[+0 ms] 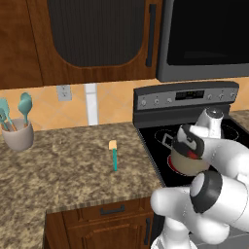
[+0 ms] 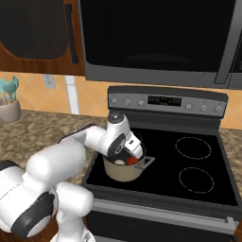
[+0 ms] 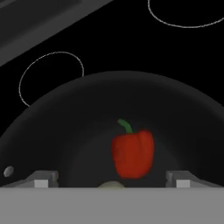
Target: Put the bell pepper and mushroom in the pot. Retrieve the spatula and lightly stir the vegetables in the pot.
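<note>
Granite is covering the desk (image 1: 68,170) beside a black stove (image 2: 198,189), under dark wood cabinets and a microwave. Nearest the base, the white arm is reaching over the stove's front left burner, where the pot (image 2: 124,171) is sitting. The jaws (image 3: 111,180) are hanging just above the pot's mouth, spread wide and released, grasping nothing. Between their tips, the bell pepper (image 3: 133,154) is lying on the pot's dark floor, and the pale mushroom (image 2: 120,162) is lying just beside it inside the pot. Farther left, the spatula (image 1: 114,154) is lying flat on the desk, well apart from the stove. Against the back wall, a beige utensil cup (image 1: 18,135) is holding teal spoons.
</note>
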